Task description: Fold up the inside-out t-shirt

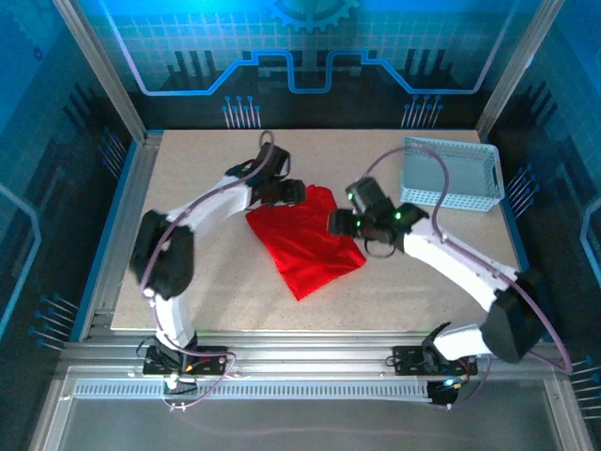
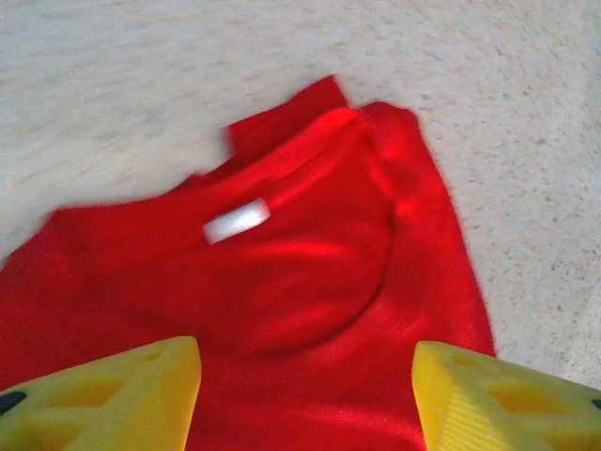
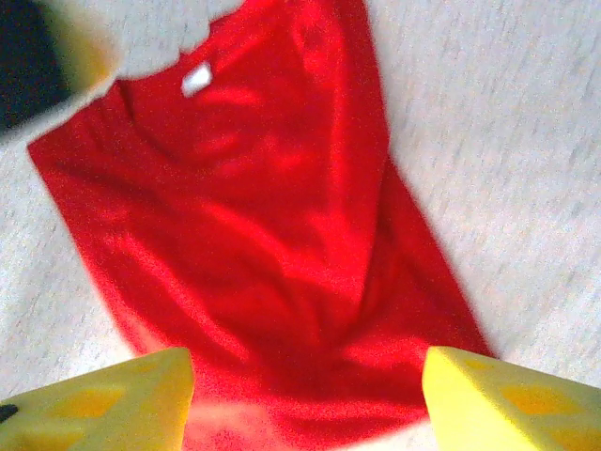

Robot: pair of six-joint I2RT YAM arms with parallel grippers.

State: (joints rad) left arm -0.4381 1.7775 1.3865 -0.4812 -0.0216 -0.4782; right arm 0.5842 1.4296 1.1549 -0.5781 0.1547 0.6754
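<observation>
The inside-out t-shirt [image 1: 305, 242] lies spread fairly flat in a broad red shape in the middle of the table. Its collar end points to the back and its white neck label [image 2: 237, 221] faces up. My left gripper [image 1: 299, 193] hovers at the collar end, and in the left wrist view this gripper [image 2: 305, 395] stands open, its yellow fingers [image 2: 103, 395] wide apart above the cloth. My right gripper [image 1: 336, 224] is at the shirt's right edge. Seen from the right wrist, the gripper [image 3: 305, 399] is open too, over the shirt's [image 3: 272, 235] near hem. Neither pinches cloth.
A white mesh basket [image 1: 451, 174] stands at the back right of the table, behind the right arm. Bare speckled tabletop [image 1: 413, 301] surrounds the shirt. Part of the left gripper [image 3: 80, 42] shows blurred at the top left of the right wrist view.
</observation>
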